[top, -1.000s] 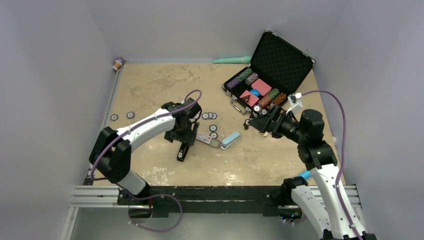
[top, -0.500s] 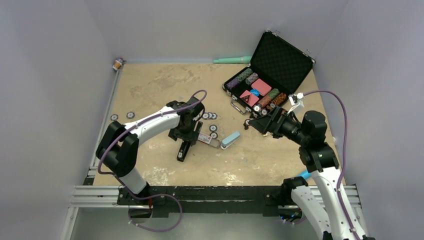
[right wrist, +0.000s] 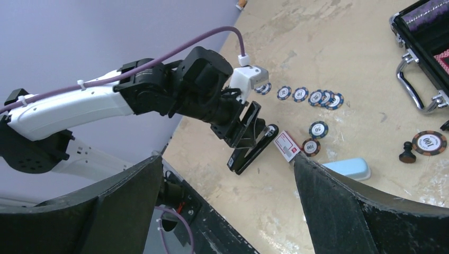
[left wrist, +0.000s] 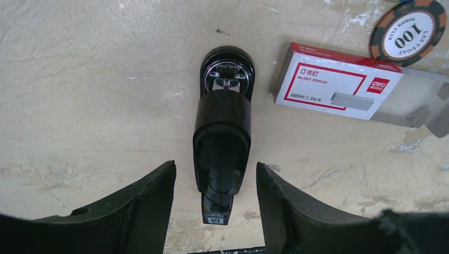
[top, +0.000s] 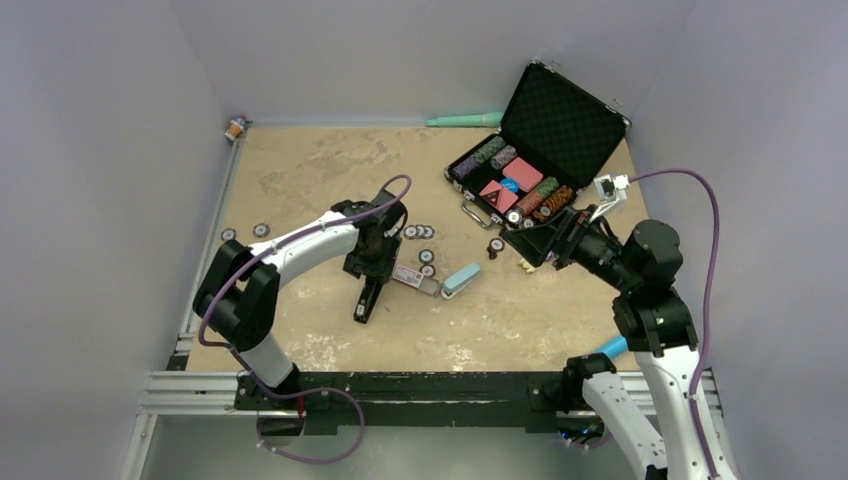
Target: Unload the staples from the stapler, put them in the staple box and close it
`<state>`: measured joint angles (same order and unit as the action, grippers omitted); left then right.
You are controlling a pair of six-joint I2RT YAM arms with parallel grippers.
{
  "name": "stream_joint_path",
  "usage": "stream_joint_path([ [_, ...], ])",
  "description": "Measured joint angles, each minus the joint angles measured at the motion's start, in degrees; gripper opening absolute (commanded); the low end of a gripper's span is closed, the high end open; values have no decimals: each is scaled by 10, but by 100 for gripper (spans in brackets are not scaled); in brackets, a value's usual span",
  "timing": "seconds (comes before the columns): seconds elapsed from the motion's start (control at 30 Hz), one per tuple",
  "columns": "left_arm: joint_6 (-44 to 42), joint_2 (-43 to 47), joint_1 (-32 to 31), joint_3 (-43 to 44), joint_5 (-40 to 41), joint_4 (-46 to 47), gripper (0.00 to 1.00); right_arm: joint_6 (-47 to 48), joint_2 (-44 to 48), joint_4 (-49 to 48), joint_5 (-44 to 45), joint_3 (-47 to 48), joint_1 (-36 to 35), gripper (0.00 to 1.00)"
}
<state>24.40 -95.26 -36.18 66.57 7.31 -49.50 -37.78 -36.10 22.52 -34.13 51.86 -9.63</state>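
- Stapler (top: pixel 366 298): lay flat on the table (top: pixel 320 180), left of centre in the near half, with its long axis running near to far. A red-and-white staple box (left wrist: pixel 339 90) sat just to its right, apart from it, and a pale blue block (top: pixel 461 280) lay further right.
- Left gripper (left wrist: pixel 214 169): hung directly over the near half of the stapler with its jaws apart. One finger stood on each long flank, and a strip of bare table showed on both sides, so nothing was clamped.
- Right gripper (top: pixel 528 243): was held well to the right, in front of the open chip case (top: pixel 540 150), with its jaws spread wide and nothing between them.
- Staples: no strip could be made out. Whether any sat in the inner channel could not be told from these views.
- Handling (judged): the body looked rigid and fairly light. Its glossy black shell was likely to slip under hard pads and to skate on the table if pushed.
- Where to hold (judged): the best purchase was across the narrow flanks at mid-length, squarely. That left the rounded far head and the hinged top arm free to swing.
- Caution (judged): a staple strip is tiny and brittle and would probably break if pinched hard.
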Motion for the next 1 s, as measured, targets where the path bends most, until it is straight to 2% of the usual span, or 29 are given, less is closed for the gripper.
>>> stream_joint_path([
  [0.27,0,-16,2,-16,-12,12,35,8,2,-6,-2,6,0,99],
  [0.37,0,-18,2,-18,-13,14,22,10,2,-6,-2,6,0,99],
  [0.47,0,-19,3,-18,-14,15,0,12,2,-6,-2,6,0,99],
  [0.8,0,-20,5,-13,-13,0,0,12,12,-7,-4,6,0,99],
  [1.0,0,10,10,2,-12,-57,0,14,10,-12,-28,6,0,99],
])
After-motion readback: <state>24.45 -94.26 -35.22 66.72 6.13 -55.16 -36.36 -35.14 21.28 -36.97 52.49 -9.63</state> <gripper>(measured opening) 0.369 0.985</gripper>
